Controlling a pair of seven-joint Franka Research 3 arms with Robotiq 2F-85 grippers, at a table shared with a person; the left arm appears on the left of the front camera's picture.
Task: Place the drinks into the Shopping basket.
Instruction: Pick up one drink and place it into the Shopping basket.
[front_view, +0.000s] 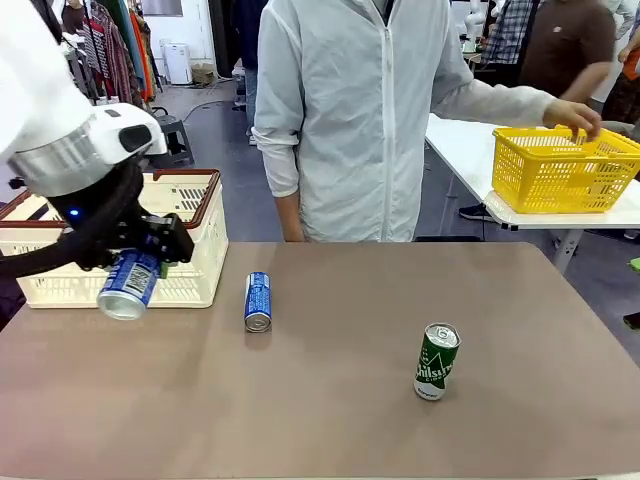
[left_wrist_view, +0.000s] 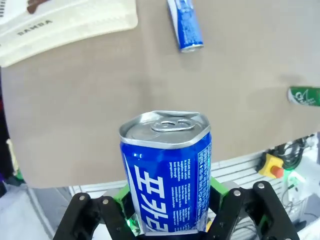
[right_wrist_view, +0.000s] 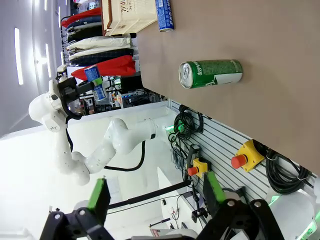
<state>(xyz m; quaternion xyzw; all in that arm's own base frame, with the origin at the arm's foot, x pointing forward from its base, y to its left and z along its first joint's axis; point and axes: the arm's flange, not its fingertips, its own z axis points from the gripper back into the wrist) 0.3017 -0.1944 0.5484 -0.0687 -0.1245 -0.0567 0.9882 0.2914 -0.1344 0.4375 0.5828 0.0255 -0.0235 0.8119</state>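
Observation:
My left gripper (front_view: 140, 262) is shut on a blue-and-white can (front_view: 128, 285), held tilted above the table in front of the Shopping basket (front_view: 190, 262). In the left wrist view the can (left_wrist_view: 167, 175) sits between the green pads (left_wrist_view: 216, 189), its silver top in view. A second blue can (front_view: 258, 301) lies on the table right of the basket. A green can (front_view: 436, 361) stands upright at the table's right middle. My right gripper (right_wrist_view: 155, 192) is open and holds nothing, with the green can (right_wrist_view: 211, 73) far ahead of it.
A person in a light jacket (front_view: 350, 110) stands at the far edge. A bright yellow mesh basket (front_view: 562, 170) rests on a white table at the back right, a hand on its rim. The brown tabletop (front_view: 330, 420) has free room at front.

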